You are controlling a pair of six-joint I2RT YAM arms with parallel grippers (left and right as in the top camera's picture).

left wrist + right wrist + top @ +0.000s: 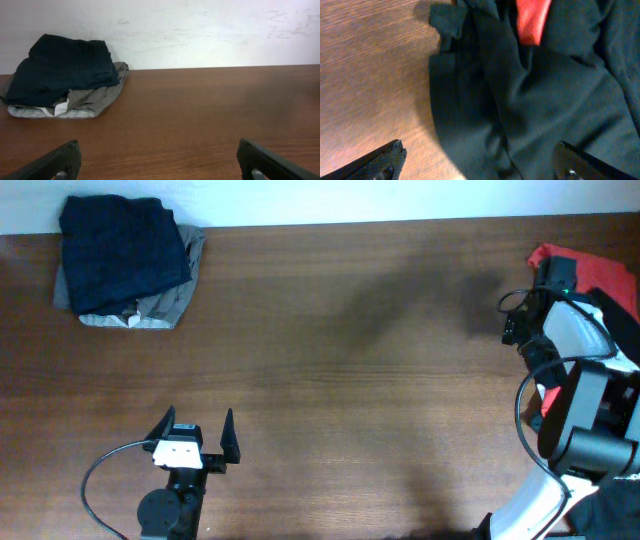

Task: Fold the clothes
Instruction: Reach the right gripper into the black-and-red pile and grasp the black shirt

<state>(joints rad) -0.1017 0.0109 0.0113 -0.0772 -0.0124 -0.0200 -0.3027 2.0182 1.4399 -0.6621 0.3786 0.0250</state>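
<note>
Nothing legible in any view: no text, label, brand, number or sign.

- navy garment (125, 250), top of the pile: plain face, nothing printed that shows.
- grey garment (165, 307), under it: plain edge only.
- black garment (530, 110): plain folds where it shows.
- red garment (532, 20): a plain strip shows.

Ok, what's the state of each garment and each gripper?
Navy garment: folded, stacked on the grey one.
Grey garment: folded, under the navy one.
Red garment: bunched up, unfolded.
Black garment: crumpled, unfolded.
Left gripper: open, empty.
Right gripper: open, over the black garment.
</note>
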